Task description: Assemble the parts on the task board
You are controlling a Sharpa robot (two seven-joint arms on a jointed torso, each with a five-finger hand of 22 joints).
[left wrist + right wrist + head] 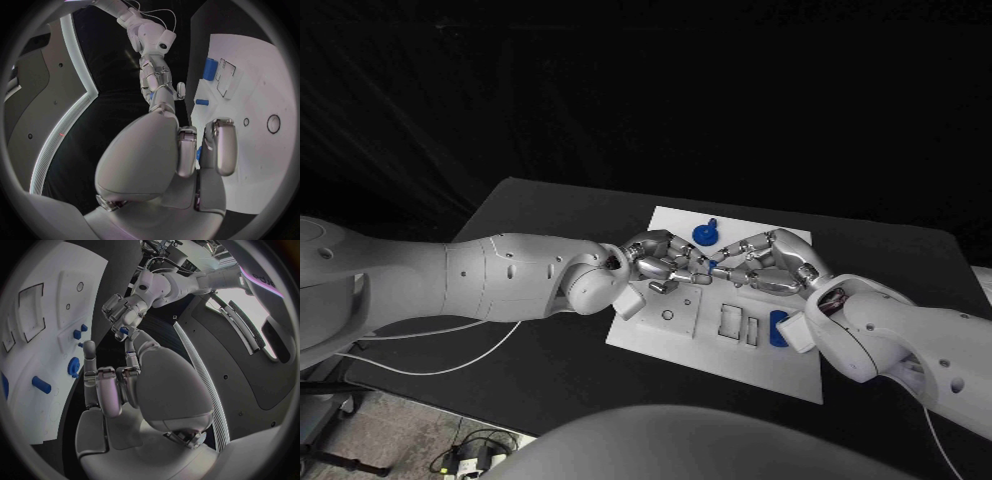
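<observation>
Robotics lab or test cell: black table (pixel 560 300) against black backdrop, white task board (pixel 733 350) with cut-out slots at its centre, loose white cables (pixel 430 365) trailing off the table edge, cabling and plugs on grey floor (pixel 473 450).

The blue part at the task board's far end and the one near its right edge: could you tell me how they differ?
The far blue part is rounded with a small knob; the near blue part is a longer oval. The far one sits alone at the task board's far end; the near one lies beside rectangular recesses. Both are blue, on the board.
</observation>
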